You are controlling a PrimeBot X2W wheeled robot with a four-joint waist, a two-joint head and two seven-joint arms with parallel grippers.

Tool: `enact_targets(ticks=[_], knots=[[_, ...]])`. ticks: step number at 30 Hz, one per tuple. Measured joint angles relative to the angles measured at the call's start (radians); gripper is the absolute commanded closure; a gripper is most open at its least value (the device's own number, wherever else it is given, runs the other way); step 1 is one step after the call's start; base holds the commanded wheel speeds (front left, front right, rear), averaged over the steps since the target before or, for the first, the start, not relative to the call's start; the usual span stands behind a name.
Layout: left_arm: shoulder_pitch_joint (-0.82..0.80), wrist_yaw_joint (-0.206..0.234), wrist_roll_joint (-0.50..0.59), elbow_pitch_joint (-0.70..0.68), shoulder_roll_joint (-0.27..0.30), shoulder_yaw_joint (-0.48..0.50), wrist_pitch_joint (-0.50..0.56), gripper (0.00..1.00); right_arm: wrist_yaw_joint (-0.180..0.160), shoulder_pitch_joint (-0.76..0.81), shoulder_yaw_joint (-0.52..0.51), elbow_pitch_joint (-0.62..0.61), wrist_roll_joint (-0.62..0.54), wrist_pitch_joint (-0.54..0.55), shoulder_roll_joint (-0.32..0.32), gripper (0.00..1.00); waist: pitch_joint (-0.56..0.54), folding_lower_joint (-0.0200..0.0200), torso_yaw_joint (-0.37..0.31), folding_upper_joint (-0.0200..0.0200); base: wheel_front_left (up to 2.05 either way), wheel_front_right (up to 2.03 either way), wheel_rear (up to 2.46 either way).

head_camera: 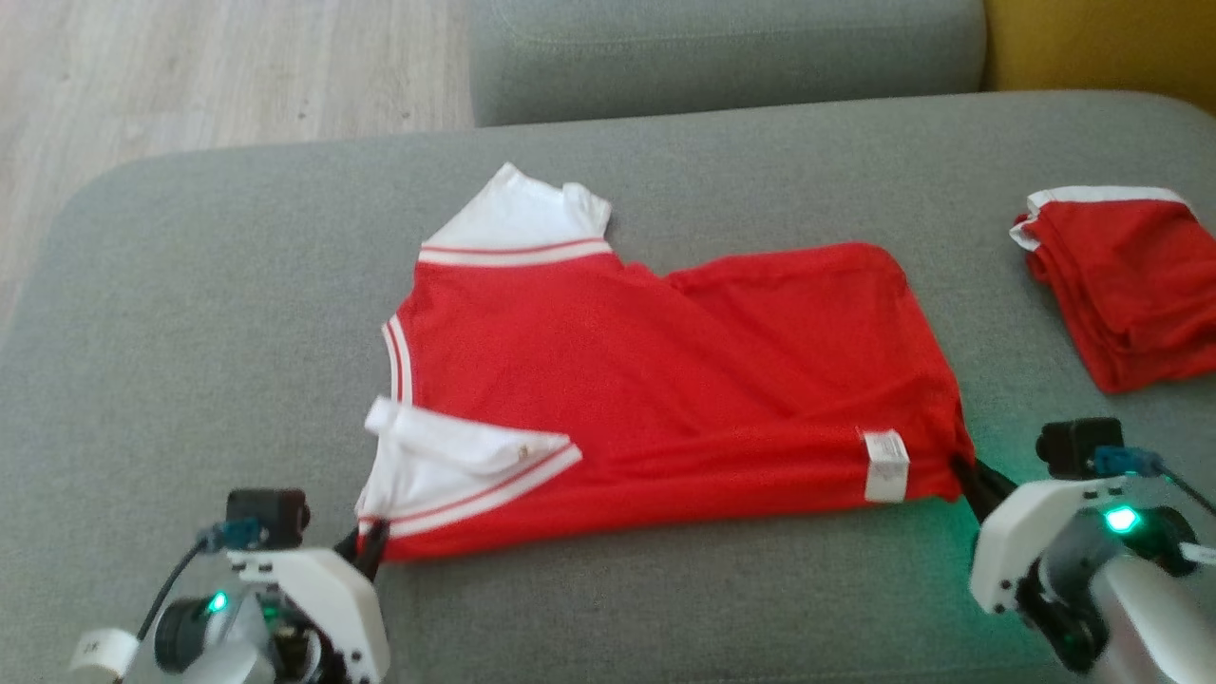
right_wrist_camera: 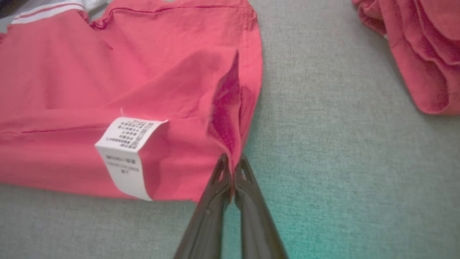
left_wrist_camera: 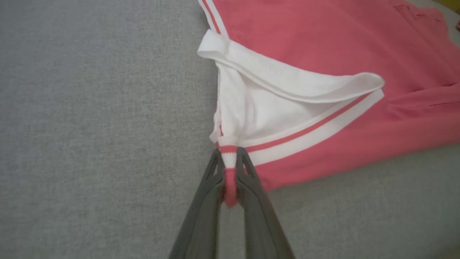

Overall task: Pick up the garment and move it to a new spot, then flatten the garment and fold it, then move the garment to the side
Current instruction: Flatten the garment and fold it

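Observation:
The garment (head_camera: 665,370), a red jersey with white sleeves and striped trim, lies spread sideways on the grey cushion, its white label (head_camera: 885,465) near the hem. At the near left corner my left gripper (head_camera: 369,543) is shut on the striped sleeve edge; in the left wrist view that trim (left_wrist_camera: 229,151) is bunched between the fingers of the left gripper (left_wrist_camera: 230,158). My right gripper (head_camera: 971,473) is shut on the near hem corner, and in the right wrist view the right gripper (right_wrist_camera: 232,163) pinches red cloth (right_wrist_camera: 230,118) beside the label (right_wrist_camera: 125,151).
A thick folded red cloth stack (head_camera: 1126,285) with a white edge lies at the right of the cushion. A second grey cushion (head_camera: 722,47) stands behind, wooden floor (head_camera: 228,66) beyond at the left, and a yellow surface (head_camera: 1102,43) at the far right.

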Motion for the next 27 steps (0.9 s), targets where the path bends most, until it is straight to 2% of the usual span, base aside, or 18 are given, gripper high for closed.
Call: enact_targets(ticks=[6, 12, 13, 14, 15, 16, 23, 27], knots=[[0.084, 0.031, -0.004, -0.121, 0.062, -0.023, 0.087, 1.00, 0.000, 0.103, 0.014, -0.106, 0.077, 0.164, -0.061, 1.00, -0.017, 0.0000, 0.003, 0.0000, 0.00, 0.00, 0.00], [0.137, 0.061, -0.026, -0.188, 0.084, -0.027, 0.134, 1.00, 0.000, 0.217, -0.028, -0.219, 0.121, 0.267, -0.072, 1.00, -0.013, 0.0000, 0.002, 0.0000, 0.00, 0.00, 0.00], [0.142, 0.062, -0.032, -0.191, 0.084, -0.027, 0.137, 1.00, 0.000, 0.227, -0.041, -0.231, 0.123, 0.269, -0.069, 0.75, -0.012, 0.0000, 0.001, 0.0000, 0.00, 0.00, 0.00], [0.148, 0.067, -0.035, -0.194, 0.084, -0.029, 0.142, 0.74, 0.000, 0.232, -0.054, -0.242, 0.119, 0.269, -0.065, 0.06, -0.012, 0.0000, 0.000, 0.0000, 0.00, 0.00, 0.00], [0.151, 0.068, -0.035, -0.198, 0.084, -0.030, 0.142, 0.28, 0.000, 0.238, -0.067, -0.252, 0.110, 0.267, -0.060, 0.00, -0.011, 0.0000, 0.000, 0.0000, 0.00, 0.00, 0.00], [0.151, 0.068, -0.035, -0.198, 0.084, -0.032, 0.143, 0.00, 0.000, 0.244, -0.076, -0.260, 0.103, 0.268, -0.055, 0.00, -0.010, 0.0000, -0.001, 0.0000, 0.00, 0.00, 0.00], [0.134, 0.067, -0.026, -0.248, 0.121, -0.020, 0.147, 0.00, 0.000, 0.255, -0.177, -0.348, 0.076, 0.240, -0.030, 0.00, 0.001, 0.0000, -0.001, 0.0000, 0.00, 0.00, 0.00], [0.006, 0.031, -0.006, -0.306, 0.151, 0.000, 0.159, 0.00, 0.000, 0.232, -0.221, -0.409, 0.077, 0.203, -0.028, 0.00, 0.024, 0.0000, -0.001, 0.0000, 0.00, 0.00, 0.00]])
